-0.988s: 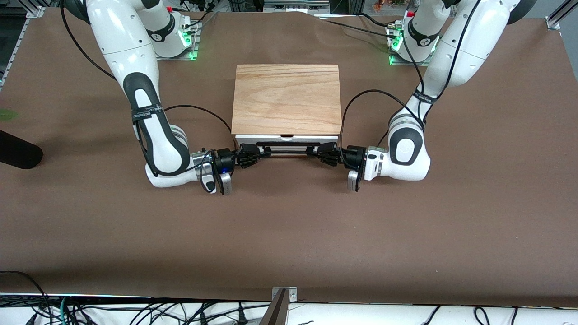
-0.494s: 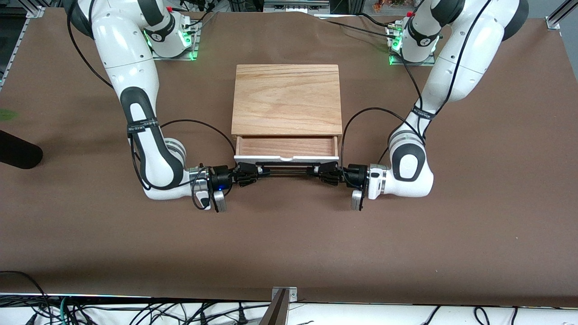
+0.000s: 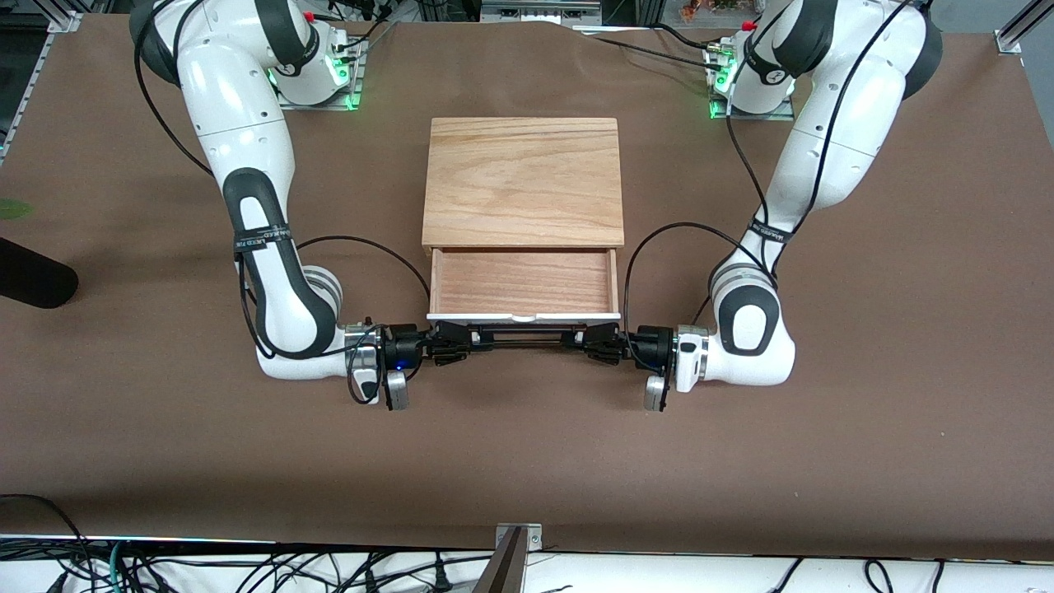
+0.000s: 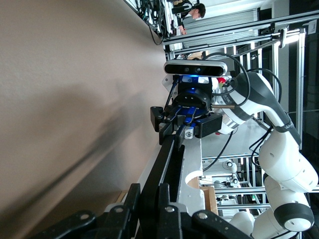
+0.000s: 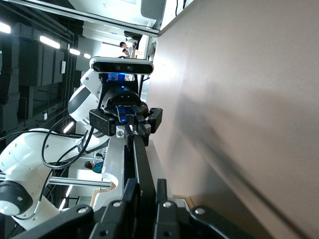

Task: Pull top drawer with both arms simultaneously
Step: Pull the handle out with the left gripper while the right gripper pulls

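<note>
The top drawer [image 3: 524,282] is a shallow light-wood tray with a white front panel [image 3: 524,315], pulled out of the wooden cabinet [image 3: 524,181] toward the front camera. Its thin black bar handle [image 3: 527,336] runs along the panel. My left gripper [image 3: 594,338] is shut on the handle's end toward the left arm; my right gripper [image 3: 457,340] is shut on the end toward the right arm. In the left wrist view the handle [image 4: 172,159] sits between the left gripper's [image 4: 149,196] jaws, with the right gripper [image 4: 180,130] at its other end. The right wrist view shows the handle [image 5: 142,164] in the right gripper [image 5: 145,191].
The cabinet stands mid-table on a brown mat [image 3: 527,445]. A dark object [image 3: 33,282] lies at the table edge toward the right arm's end. Cables [image 3: 247,568] hang along the edge nearest the front camera.
Both grippers have moved toward the front camera with the handle, and the drawer has slid from shut to well open, its wooden bottom now showing.
</note>
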`<state>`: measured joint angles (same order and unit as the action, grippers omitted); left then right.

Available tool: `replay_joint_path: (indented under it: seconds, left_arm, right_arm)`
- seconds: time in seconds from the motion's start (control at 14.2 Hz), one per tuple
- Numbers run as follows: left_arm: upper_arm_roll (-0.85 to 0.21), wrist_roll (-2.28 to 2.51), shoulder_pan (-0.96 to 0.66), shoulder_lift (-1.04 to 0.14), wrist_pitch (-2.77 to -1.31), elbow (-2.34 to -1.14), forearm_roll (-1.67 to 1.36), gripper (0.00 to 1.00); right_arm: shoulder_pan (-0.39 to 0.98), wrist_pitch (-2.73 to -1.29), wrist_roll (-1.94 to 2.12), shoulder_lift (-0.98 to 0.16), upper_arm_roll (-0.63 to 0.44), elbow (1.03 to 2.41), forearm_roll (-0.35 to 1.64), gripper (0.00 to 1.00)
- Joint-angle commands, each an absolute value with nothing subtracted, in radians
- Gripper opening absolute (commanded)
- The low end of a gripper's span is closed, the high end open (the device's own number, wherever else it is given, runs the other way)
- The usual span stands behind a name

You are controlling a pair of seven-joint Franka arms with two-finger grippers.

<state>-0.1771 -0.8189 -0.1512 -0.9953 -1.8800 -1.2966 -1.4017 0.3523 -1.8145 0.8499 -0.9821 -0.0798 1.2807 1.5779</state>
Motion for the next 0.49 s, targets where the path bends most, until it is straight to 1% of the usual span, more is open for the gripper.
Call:
replay_joint_path:
  seconds: [0.0,0.14,0.42]
  left_arm:
    - [-0.126,-0.762,-0.14,-1.071,-1.927,-1.168,-1.361,0.02]
    - [-0.126,-0.746,-0.14,-1.089,-1.927,-1.137,-1.361,0.02]
    - [-0.126,-0.744,-0.14,-1.094,-1.928,-1.134,-1.361,0.02]
  right_arm:
    - [0.325,-1.782,0.811,-0.976,-0.084,1.266,1.569,0.0]
    - [0.325,-1.789,0.811,-0.983,-0.084,1.264,1.569,0.0]
    - [0.325,-1.789,0.813,-1.003,-0.084,1.261,1.569,0.0]
